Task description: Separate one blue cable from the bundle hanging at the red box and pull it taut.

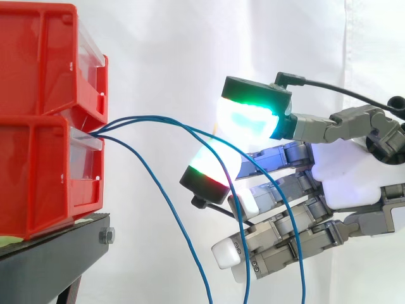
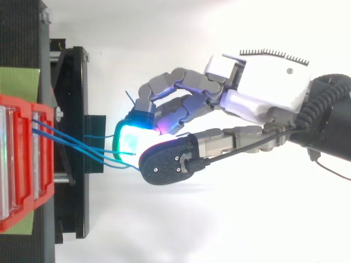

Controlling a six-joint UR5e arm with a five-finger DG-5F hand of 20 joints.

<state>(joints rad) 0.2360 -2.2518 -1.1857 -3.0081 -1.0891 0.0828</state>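
blue cables [image 1: 152, 117]: come out of the red box [image 1: 44, 177] and hang down right at the hand [image 1: 351, 171].
hand: i cannot tell if it holds a cable or nothing.
could go wrong: it may grab two cables, because they lie close together.
hard to see: where cables cross the hand; their ends are cut off.

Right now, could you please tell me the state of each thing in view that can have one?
Blue cables: slack, drooping in arcs from the red bins, none taut.
Red bins: stacked one on the other, upright on the black stand.
Black stand: standing, bearing the bins.
Hand: raised among the cables; whether it grips one cannot be told.
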